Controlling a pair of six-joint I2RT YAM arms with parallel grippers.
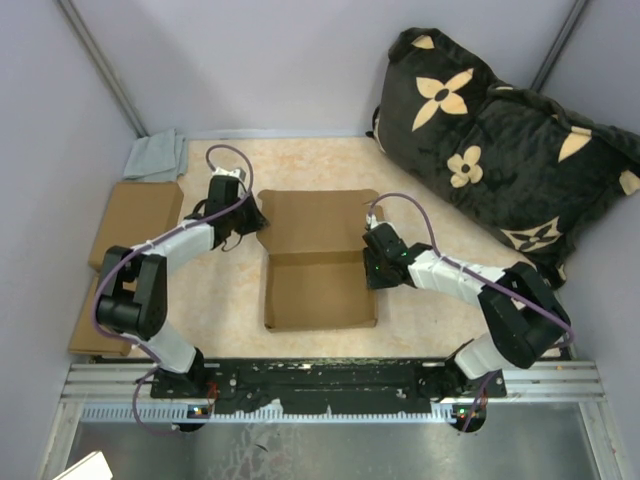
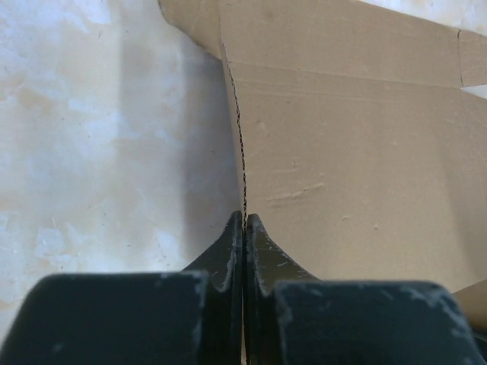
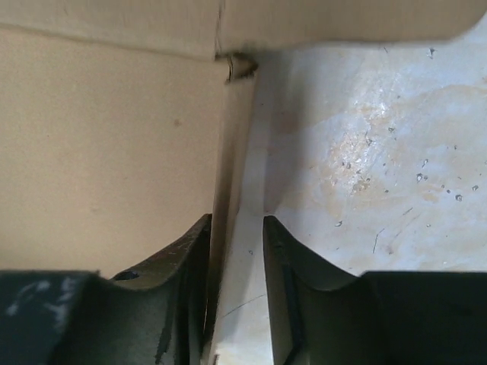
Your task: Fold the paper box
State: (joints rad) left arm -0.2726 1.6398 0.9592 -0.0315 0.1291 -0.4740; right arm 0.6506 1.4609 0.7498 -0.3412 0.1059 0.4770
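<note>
The beige table point(image 1: 320, 165) carries the box point(image 1: 318, 262) at its middle, two cardboard blocks point(image 1: 137, 222) and a grey cloth point(image 1: 157, 156) at left, and a dark pillow point(image 1: 500, 150) at far right.

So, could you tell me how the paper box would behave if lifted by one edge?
The paper box looks like one thin creased sheet: probably light and floppy, hinging at its folds. The left gripper seems shut on its edge, jaws nearly touching, so thin. Pushed, it likely slides on the smooth table.
</note>
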